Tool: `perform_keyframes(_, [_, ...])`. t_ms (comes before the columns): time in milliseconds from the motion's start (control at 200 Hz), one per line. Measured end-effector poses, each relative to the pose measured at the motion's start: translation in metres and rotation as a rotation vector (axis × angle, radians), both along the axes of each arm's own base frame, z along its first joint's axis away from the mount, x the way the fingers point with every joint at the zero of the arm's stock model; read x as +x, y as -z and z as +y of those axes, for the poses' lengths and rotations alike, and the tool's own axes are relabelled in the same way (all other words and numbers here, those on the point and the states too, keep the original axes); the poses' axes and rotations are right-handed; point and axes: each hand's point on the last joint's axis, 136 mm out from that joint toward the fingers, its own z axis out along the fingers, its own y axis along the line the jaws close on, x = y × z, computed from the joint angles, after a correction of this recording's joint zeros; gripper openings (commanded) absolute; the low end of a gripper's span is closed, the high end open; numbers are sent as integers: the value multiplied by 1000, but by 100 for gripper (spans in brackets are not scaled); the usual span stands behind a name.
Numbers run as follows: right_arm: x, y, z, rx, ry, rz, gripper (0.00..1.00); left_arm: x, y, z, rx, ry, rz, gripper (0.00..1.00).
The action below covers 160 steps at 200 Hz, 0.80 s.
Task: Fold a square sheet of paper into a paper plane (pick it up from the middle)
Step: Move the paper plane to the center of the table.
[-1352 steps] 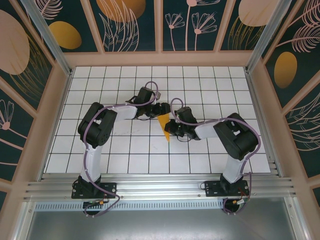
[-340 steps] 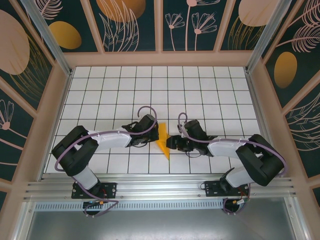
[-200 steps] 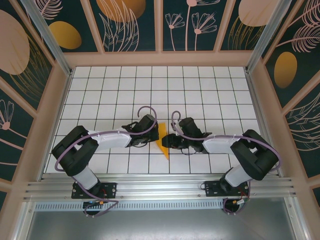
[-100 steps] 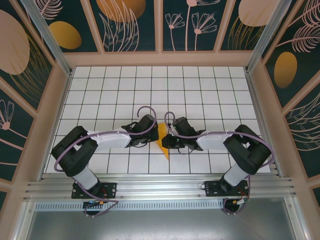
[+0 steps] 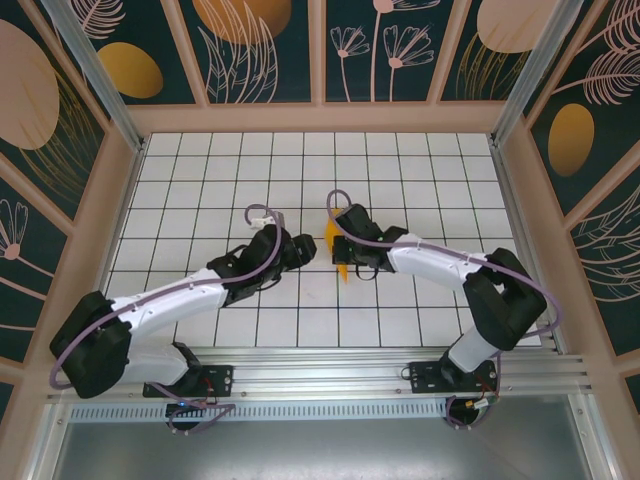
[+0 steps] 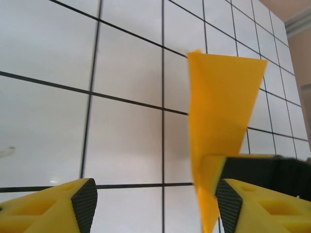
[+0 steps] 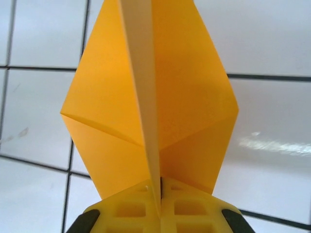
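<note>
Folded paper plane (image 7: pixel 187 97) pinched by one gripper
The right gripper (image 7: pixel 159 199) clamps its centre crease over the middle of the table (image 5: pixel 420 170); the left gripper (image 6: pixel 154 204) stands open just beside it. Folding looks finished; only release seems left.

Ruled in black gridlines across a white tabletop (image 5: pixel 200 170). Boxed in by dark teal wall panels (image 5: pixel 265 50) printed with orange ovals (image 5: pixel 130 68) and pale line-drawn leaves, split by peach frame posts (image 5: pixel 315 50). Edged nearside by aluminium rails (image 5: pixel 320 375). Soft glare on tiles.
</note>
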Motion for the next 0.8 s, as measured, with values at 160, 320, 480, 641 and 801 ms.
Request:
perform_keyframes(160, [16, 25, -6, -101, 36, 59, 10, -5, 8, 22, 24, -63, -9, 69])
perform_keyframes(320, [24, 52, -1, -173, 40, 123, 10, -8, 11, 32, 36, -94, -13, 69])
perform_keyframes(480, [28, 63, 2, -196, 39, 146, 21, -8, 11, 36, 40, -108, -18, 69])
perform_keyframes(641, [31, 63, 5, -196, 42, 143, 28, -9, 13, 37, 46, -109, -16, 69])
perform_keyframes(801, [32, 64, 5, -199, 45, 146, 29, -8, 15, 37, 50, -110, -13, 69])
